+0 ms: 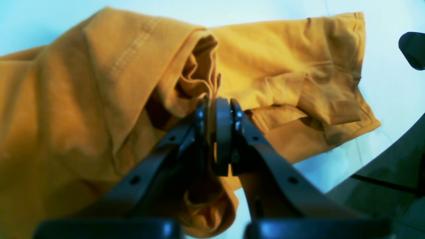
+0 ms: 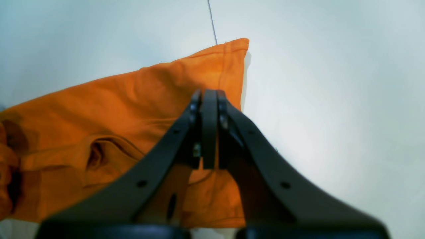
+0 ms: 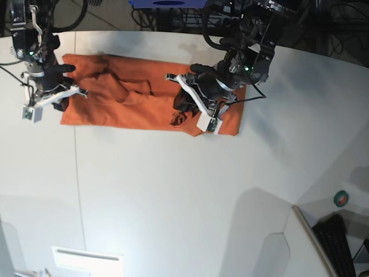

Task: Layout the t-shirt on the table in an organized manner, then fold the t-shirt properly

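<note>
Up close, left wrist: my left pincer (image 1: 217, 109) pinches a bunched fold of the t-shirt (image 1: 83, 99). Right wrist: my right pincer (image 2: 209, 106) is shut and empty above the shirt on the white counter (image 2: 332, 83). Base: shirt lies rumpled lengthwise on the far side, between both arms.

No readable text, labels, brands or numbers on anything in view.
</note>
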`<state>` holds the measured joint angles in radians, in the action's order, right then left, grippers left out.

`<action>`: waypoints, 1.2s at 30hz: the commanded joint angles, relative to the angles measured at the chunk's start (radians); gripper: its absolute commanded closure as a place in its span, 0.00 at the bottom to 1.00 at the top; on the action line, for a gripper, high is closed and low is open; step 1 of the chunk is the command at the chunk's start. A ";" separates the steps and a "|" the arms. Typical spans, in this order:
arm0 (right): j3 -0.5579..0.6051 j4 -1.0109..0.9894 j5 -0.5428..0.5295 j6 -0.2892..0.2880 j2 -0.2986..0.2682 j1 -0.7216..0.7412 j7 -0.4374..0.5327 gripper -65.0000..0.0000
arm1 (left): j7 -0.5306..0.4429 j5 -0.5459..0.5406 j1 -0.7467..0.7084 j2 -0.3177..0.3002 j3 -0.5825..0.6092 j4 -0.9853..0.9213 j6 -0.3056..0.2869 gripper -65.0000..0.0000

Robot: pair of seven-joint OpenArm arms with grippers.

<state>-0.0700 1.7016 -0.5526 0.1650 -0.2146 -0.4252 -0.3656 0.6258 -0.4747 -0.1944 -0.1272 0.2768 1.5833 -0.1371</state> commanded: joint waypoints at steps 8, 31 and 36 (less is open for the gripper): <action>-0.007 0.018 -0.002 -0.003 -0.009 0.004 0.021 1.00 | -0.017 -0.012 0.039 0.005 0.005 0.009 -0.006 1.00; -0.007 0.018 -0.002 -0.003 -0.009 0.006 0.021 1.00 | 0.036 -0.012 0.025 0.005 0.006 0.007 -0.006 1.00; -0.007 0.019 -0.004 -0.003 -0.009 0.006 0.021 1.00 | 0.050 -0.012 0.029 0.005 0.005 0.007 -0.006 1.00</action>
<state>-0.0700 1.7016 -0.5529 0.1650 -0.2146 -0.4248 -0.3656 0.6930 -0.4755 -0.1745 -0.1246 0.2825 1.5749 -0.1375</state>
